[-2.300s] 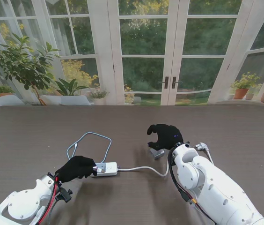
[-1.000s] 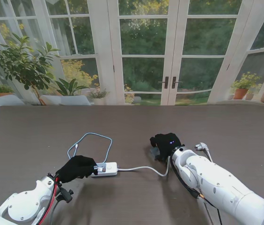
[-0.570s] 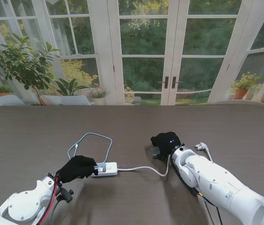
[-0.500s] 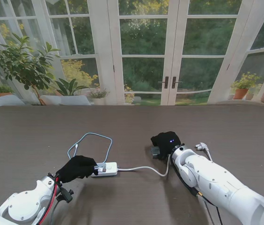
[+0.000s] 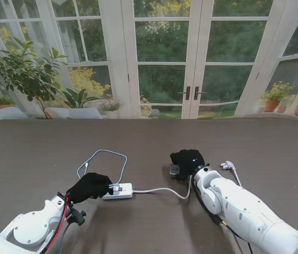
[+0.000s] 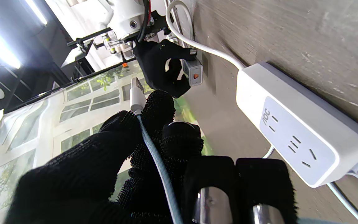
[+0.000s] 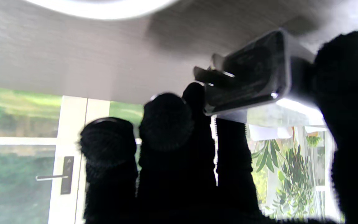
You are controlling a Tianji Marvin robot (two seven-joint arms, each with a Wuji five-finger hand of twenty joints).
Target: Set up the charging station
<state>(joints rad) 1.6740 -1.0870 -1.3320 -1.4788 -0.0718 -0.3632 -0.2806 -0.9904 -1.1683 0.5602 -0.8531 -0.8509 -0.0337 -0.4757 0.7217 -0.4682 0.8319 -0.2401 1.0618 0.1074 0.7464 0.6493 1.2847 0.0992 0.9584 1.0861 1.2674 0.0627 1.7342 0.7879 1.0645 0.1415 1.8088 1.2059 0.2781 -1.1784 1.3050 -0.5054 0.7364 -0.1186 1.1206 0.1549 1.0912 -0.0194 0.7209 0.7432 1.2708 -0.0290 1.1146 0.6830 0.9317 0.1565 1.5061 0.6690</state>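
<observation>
The charger [image 5: 175,170] sits at table centre, pinched in your right hand [image 5: 187,161], fingers [image 7: 166,124] and thumb closed on its body, prongs exposed. Keep that grip square and turn the prongs toward the power strip [image 5: 118,191] before pushing in; press straight, not at a slant. Your left hand [image 5: 89,186] is closed on the cable [image 6: 154,155] just behind its plug [image 6: 135,93] (metal tip points toward the charger's port), beside the strip. Charger: small hard block, glossy dark face. Strip: smooth white plastic bar, rounded ends, white cord [image 5: 162,190]. Cable: braided grey-blue, limp, looped on the dark woodgrain table [image 5: 43,148].
</observation>
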